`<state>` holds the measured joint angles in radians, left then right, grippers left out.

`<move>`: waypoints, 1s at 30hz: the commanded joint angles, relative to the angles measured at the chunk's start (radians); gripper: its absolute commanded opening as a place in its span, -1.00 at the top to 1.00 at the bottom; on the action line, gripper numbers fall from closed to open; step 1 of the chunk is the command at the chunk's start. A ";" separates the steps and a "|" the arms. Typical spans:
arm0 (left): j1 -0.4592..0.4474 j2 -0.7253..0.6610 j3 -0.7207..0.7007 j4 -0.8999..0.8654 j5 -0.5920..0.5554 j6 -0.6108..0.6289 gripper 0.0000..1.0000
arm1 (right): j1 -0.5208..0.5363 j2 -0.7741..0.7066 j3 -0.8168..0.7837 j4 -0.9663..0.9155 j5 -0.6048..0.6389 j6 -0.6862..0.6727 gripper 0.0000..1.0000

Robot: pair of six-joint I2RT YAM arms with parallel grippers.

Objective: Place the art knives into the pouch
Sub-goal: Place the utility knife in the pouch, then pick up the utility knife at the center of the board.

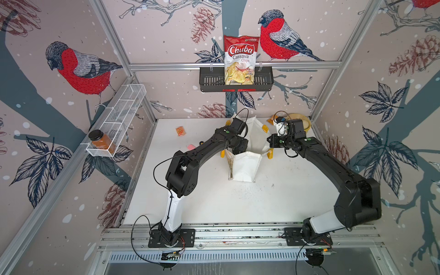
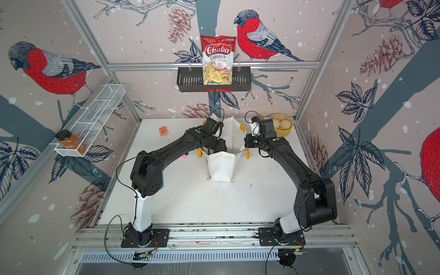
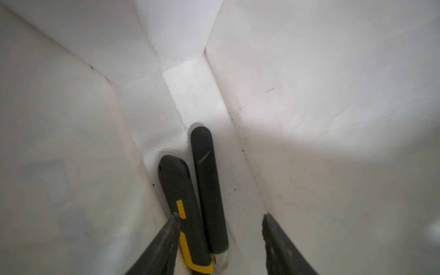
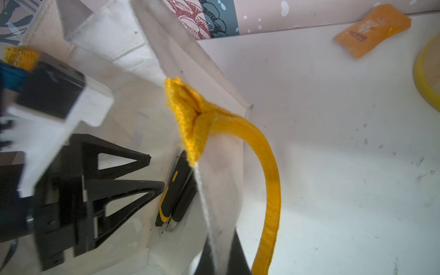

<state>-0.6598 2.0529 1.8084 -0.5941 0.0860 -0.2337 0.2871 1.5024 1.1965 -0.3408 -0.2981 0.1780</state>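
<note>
The art knife [image 3: 184, 214], black with yellow trim, lies flat on the floor of the pouch [image 1: 245, 166], tucked along the fold of one side wall. A dark grey tool [image 3: 209, 190] lies lengthwise against it. The pouch stands open on the white table [image 1: 214, 202], just above the middle of the frame in both top views. The left gripper [image 3: 220, 216] reaches down inside it, fingers spread moderately apart above the two tools and clamped on nothing. One fingertip [image 3: 164, 242] overlaps the knife in the left wrist view; whether it touches cannot be told. The right gripper [image 4: 222, 257] is pinched closed on the pouch's rim at its right side, beside a yellow handle [image 4: 269, 178]. A yellow bowl [image 2: 284, 133] sits at the table's upper right and an orange sachet [image 1: 180, 131] toward its upper left. Higher in the frame a chips bag [image 1: 240, 59] stands in a black basket [image 1: 209, 82]. At the left a jar [image 1: 101, 140] sits in a white wire rack [image 1: 126, 104].
</note>
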 commanded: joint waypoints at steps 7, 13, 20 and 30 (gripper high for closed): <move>0.002 -0.204 -0.053 0.213 0.084 -0.022 -0.20 | 0.017 0.004 0.014 0.044 0.016 -0.020 1.00; 0.003 -0.373 -0.175 0.329 0.069 -0.051 -0.23 | 0.012 0.001 -0.002 0.045 0.031 -0.028 1.00; 0.063 -0.573 -0.310 0.350 -0.113 -0.112 -0.28 | 0.010 -0.004 -0.010 0.051 0.024 -0.026 1.00; 0.166 -0.778 -0.494 0.391 -0.351 -0.151 -0.38 | 0.011 -0.006 -0.016 0.060 0.016 -0.025 1.00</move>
<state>-0.5232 1.2911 1.3357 -0.2462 -0.1925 -0.3664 0.2977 1.5040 1.1831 -0.3229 -0.2771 0.1562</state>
